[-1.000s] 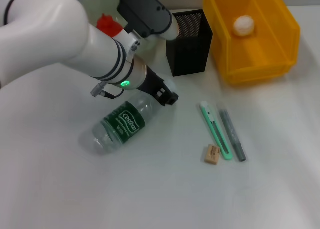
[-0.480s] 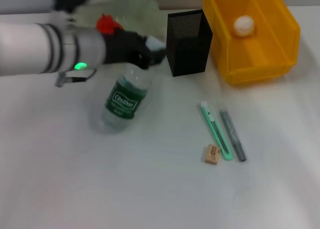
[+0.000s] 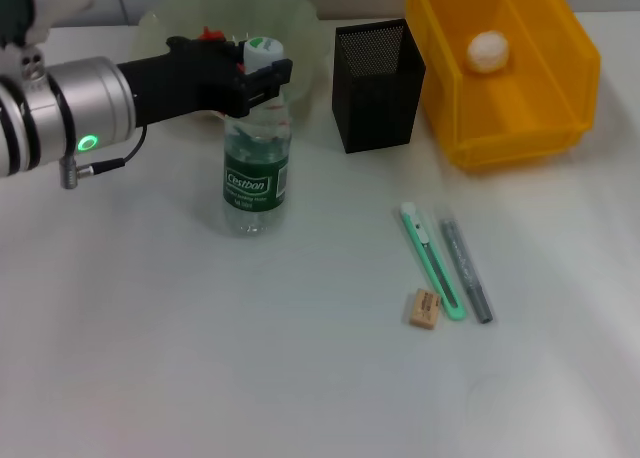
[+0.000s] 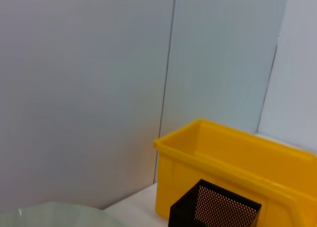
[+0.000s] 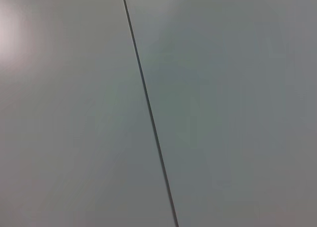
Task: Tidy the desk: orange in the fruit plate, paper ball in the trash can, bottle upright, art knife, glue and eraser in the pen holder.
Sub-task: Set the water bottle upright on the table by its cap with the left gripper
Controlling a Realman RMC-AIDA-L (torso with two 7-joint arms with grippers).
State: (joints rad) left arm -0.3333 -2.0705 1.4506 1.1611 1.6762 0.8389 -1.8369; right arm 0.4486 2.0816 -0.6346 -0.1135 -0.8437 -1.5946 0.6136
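Observation:
A clear bottle (image 3: 256, 168) with a green label and white cap stands upright on the white desk. My left gripper (image 3: 262, 80) comes in from the left and is shut on the bottle's neck just under the cap. A green art knife (image 3: 432, 261), a grey glue stick (image 3: 465, 270) and a tan eraser (image 3: 425, 309) lie together right of centre. The black mesh pen holder (image 3: 378, 83) stands at the back. The orange (image 3: 210, 35) shows as a small patch in the glass fruit plate (image 3: 305, 33), mostly hidden behind my gripper. The paper ball (image 3: 487, 50) lies in the yellow trash can (image 3: 510, 128). My right gripper is out of view.
The left wrist view shows the trash can (image 4: 237, 157), the pen holder (image 4: 215, 209) and the plate's rim (image 4: 49, 214) against a grey wall. The right wrist view shows only the wall. Open desk lies in front of the bottle and the tools.
My left gripper has swung the bottle from lying on its side to standing upright, and my arm has drawn back to the left.

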